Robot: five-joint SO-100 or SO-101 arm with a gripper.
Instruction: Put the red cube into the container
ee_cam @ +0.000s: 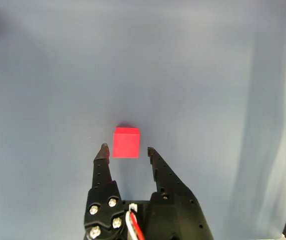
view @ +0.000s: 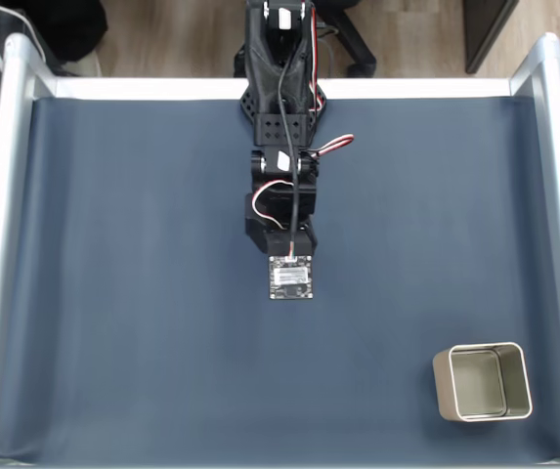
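Wrist view, left to right: claw [ee_cam: 127,149] is spread a bit wider than the red cube [ee_cam: 126,142], gripping nothing; left finger [ee_cam: 103,159] at the cube's 8 o'clock, right finger at its 4 o'clock, cube on the blue desk [ee_cam: 207,75] just past the tips. Fixed view: arm [view: 284,147] at 12 o'clock, container [view: 482,382] empty at 4 o'clock, well apart. My read: nothing done yet, so grasp, carry and drop all remain.

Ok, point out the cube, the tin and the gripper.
cube [ee_cam: 126,142], wrist view, front face.
tin [view: 443,384], fixed view, left outer wall.
gripper [ee_cam: 127,150], wrist view, midway between its open fingertips.
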